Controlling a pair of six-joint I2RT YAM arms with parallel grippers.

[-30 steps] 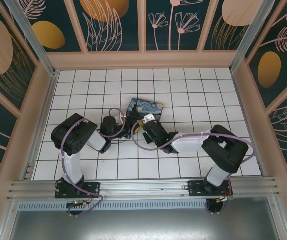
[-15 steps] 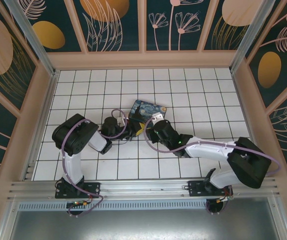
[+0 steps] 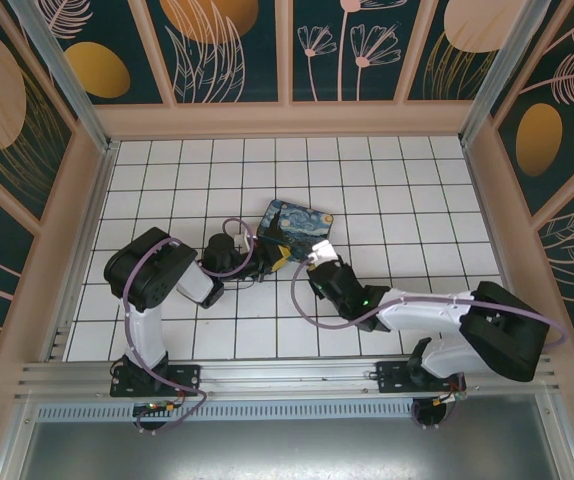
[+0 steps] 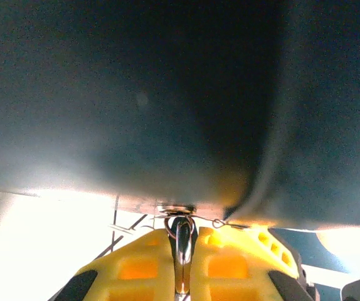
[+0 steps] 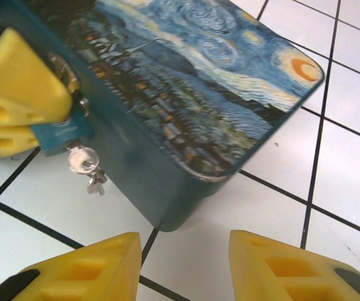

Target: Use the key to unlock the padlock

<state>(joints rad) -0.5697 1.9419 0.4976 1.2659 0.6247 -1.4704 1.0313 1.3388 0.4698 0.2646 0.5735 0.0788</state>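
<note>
In the right wrist view, our right gripper (image 5: 183, 254) is nearest, at 6 o'clock. Its two yellow fingers are spread apart with nothing between them. Up between 10 and 11 o'clock from it is the key (image 5: 81, 163), already stuck in the bottom of the padlock (image 5: 58, 135), with a second little key (image 5: 96, 184) hanging off it. We think the next job is to pinch the shiny round head of the key and turn it. To do that well, we should slide in low over the white floor tiles (image 5: 349, 157), line our fingers up on the flat sides of the head, squeeze gently, and twist without pulling. The key's long line runs from 11 o'clock to 5 o'clock, with the head pointing out at 5 o'clock. Our left gripper (image 4: 181, 251) is pressed together on the padlock to steady it. Farthest away is the blue painted tin box (image 5: 192, 94), which the padlock hangs on.
</note>
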